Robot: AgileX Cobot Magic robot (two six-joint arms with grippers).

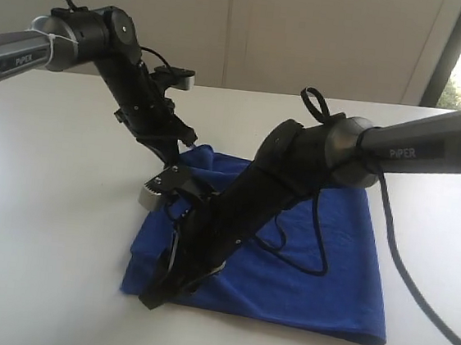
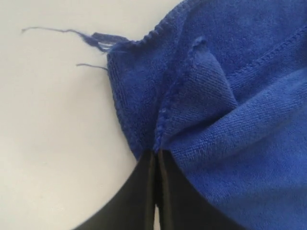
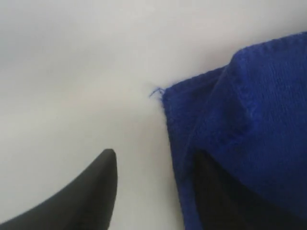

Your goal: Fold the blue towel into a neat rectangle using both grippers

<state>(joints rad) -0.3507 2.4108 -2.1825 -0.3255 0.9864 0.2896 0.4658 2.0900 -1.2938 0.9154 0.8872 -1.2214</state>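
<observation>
Lying on the white table [image 1: 41, 243], the blue towel [image 1: 340, 303] sits near the middle of the exterior view as a rough, doubled-over rectangle. Its near edge is fairly straight and its left side is bunched and rumpled. Both arms meet at that left side.

The left gripper [image 2: 156, 155] comes down from the upper left onto the towel's far-left corner. In its wrist view the 2 black fingers [image 2: 139, 191] are pressed together with a ridge of blue terry cloth running into them, so it is clamped on the towel. Just beside that pinch the hem puckers into a raised fold, and loose threads [image 2: 91, 39] trail from the corner onto the bare table.

The right gripper [image 3: 156, 158] reaches across from the right, over the towel, down to its near-left corner [image 1: 156, 295]. Its jaws stand apart and grip nothing. 1 finger [image 3: 98, 191] hangs over bare table just beside the towel's edge. The other shows plainly as a dark shape [image 3: 216, 196] over the top of the cloth. A black cable [image 1: 321, 256] from this arm loops down and rests on the towel's upper surface.
</observation>
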